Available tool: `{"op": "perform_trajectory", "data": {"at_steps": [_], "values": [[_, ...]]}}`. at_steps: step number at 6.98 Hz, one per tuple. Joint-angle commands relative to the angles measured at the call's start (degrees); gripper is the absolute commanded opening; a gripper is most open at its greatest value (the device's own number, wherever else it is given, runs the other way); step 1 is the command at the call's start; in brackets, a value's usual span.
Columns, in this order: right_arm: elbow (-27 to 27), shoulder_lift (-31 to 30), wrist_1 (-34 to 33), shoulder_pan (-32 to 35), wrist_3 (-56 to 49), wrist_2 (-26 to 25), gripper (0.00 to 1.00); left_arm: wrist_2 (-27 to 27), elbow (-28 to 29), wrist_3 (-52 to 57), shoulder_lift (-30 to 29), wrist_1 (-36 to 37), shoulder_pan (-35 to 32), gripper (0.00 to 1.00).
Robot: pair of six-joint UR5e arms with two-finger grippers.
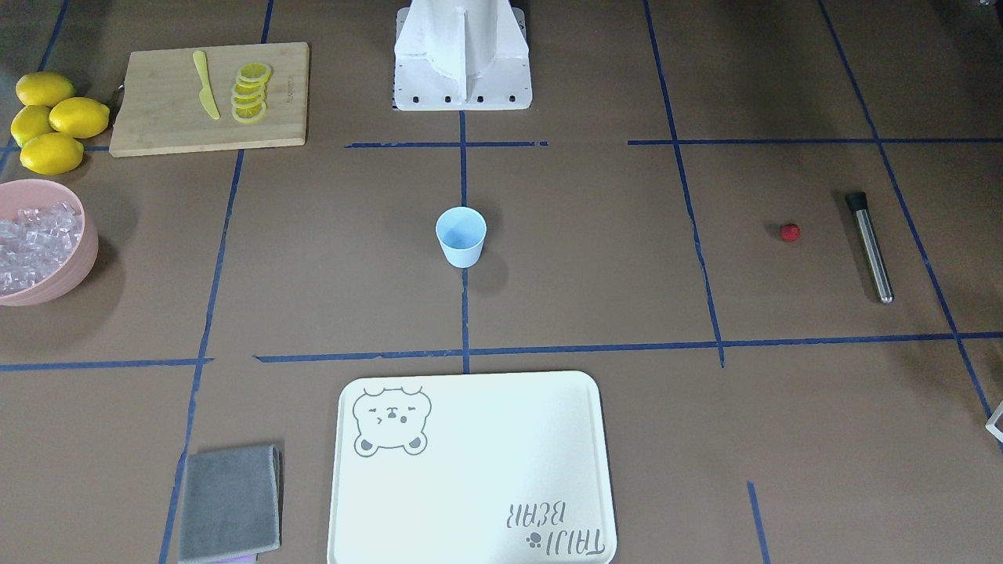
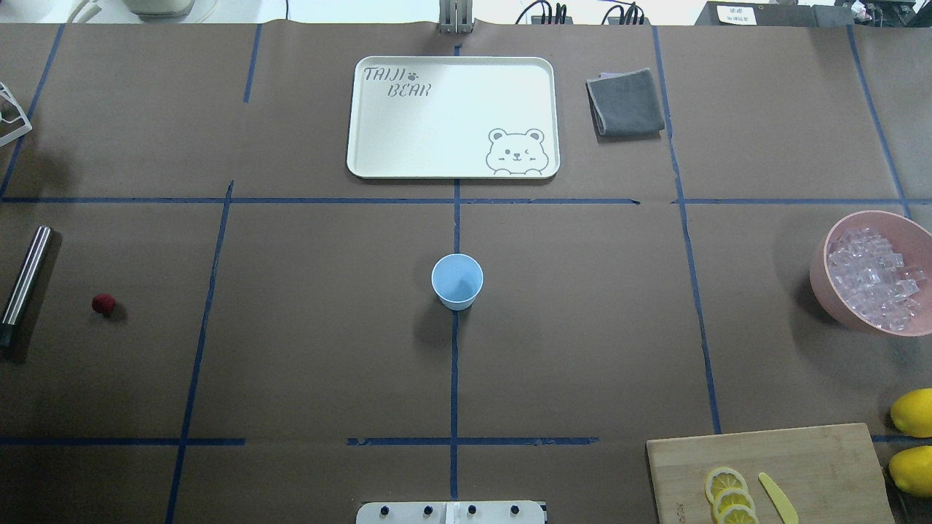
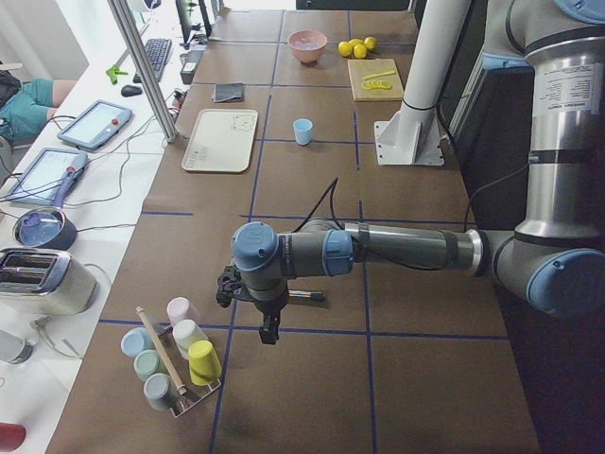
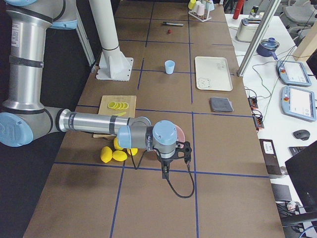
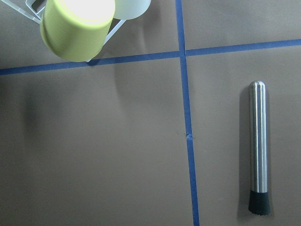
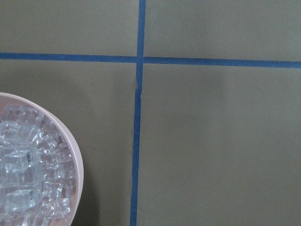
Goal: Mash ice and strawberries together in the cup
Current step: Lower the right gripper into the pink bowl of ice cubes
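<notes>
Light blue plastic, the cup [image 2: 456, 281] stands upright at the middle of the brown worktop [image 2: 328, 349], on a line of blue tape. The strawberry [image 2: 103, 303] lies by itself far out toward the robot's left end, near a metal rod [image 2: 25, 282] with a black tip. The ice [image 2: 874, 280] is heaped in a pink bowl [image 2: 821, 290] at the robot's right end, well apart from the cup. Near the bowl are whole lemons [image 1: 53, 117] and a wooden board [image 1: 157, 110] that carries lemon slices [image 1: 251, 94] and a yellow knife [image 1: 205, 86]. On the far side of the cup from the robot lie a cream tray [image 2: 451, 109] and a folded grey cloth [image 2: 626, 102]. The left hand [image 3: 270, 333] hangs above the worktop close to the rod. The right hand [image 4: 165, 171] hangs just past the bowl. Only the side views show the hands, and both hold nothing, but I cannot tell how far either one is parted.
</notes>
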Motion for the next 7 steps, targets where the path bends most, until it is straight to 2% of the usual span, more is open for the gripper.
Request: {"op": "perform_trajectory", "data": {"at_steps": [1, 5, 7], "values": [[0.0, 0.0, 0.1, -0.1, 0.1, 0.1, 1.0, 0.0, -0.1, 0.0, -0.1, 0.0, 0.0, 1.0], [0.7, 0.1, 0.2, -0.2, 2.6, 0.1, 1.0, -0.1, -0.1, 0.0, -0.1, -0.1, 0.0, 1.0], [2.3, 0.1, 5.8, -0.2, 5.3, 0.8, 1.0, 0.0, 0.0, 0.0, -0.2, -0.2, 0.0, 1.0]]}}
